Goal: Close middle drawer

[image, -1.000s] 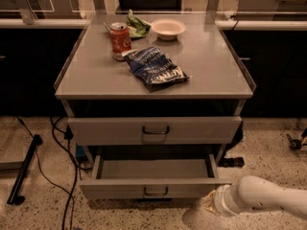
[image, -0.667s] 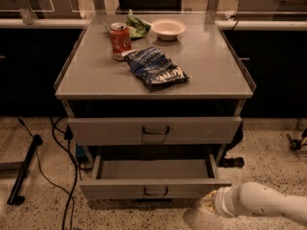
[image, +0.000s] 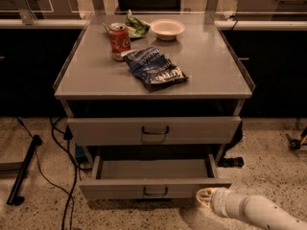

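Note:
The middle drawer (image: pixel 120 188) is pulled out and open below the taller drawer with the U-shaped handle (image: pixel 154 130). It has a low flat grey front with a small dark handle (image: pixel 156 191), and its inside looks empty. My gripper (image: pixel 205 198) is at the end of the white arm (image: pixel 249 211) that comes in from the lower right. It is low, just below the right end of the open drawer's front. The lowest drawer is hidden under the open one.
On the cabinet top (image: pixel 211 61) lie a red can (image: pixel 119 41), a blue chip bag (image: pixel 156 69), a white bowl (image: pixel 167 29) and a green bag (image: pixel 137 26). Black cables (image: pixel 64 143) and a black stand leg (image: pixel 24 174) lie on the floor at left.
My gripper has moved a little left and up, closer to the right end of the open drawer's front. The drawer has not moved.

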Motion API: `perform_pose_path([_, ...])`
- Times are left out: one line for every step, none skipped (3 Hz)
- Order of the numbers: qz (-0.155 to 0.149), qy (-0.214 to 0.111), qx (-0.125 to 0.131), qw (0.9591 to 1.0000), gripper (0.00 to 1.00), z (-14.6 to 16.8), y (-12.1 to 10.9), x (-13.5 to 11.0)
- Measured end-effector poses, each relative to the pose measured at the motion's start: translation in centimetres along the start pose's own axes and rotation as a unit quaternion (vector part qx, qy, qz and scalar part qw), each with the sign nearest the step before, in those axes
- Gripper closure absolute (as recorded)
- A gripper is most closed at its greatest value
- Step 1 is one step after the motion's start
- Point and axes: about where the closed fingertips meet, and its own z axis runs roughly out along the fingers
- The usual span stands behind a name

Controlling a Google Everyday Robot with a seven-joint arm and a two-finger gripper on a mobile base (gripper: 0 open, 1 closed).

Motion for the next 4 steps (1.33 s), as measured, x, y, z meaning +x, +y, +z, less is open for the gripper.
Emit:
perform_pose_path([-0.007, -0.001, 0.001, 1.0, 1.0, -0.1, 0.0, -0.3])
perform_pose_path([-0.012, 0.018, 0.007, 0.9997, 1.0, 0.5, 0.4, 1.0])
perform_pose_path([-0.017, 0.026, 0.03, 0.9991, 1.0, 1.4, -0.3, 2.1])
perform_pose_path([-0.023, 0.027, 0.052, 0.998, 1.0, 2.3, -1.1, 2.6])
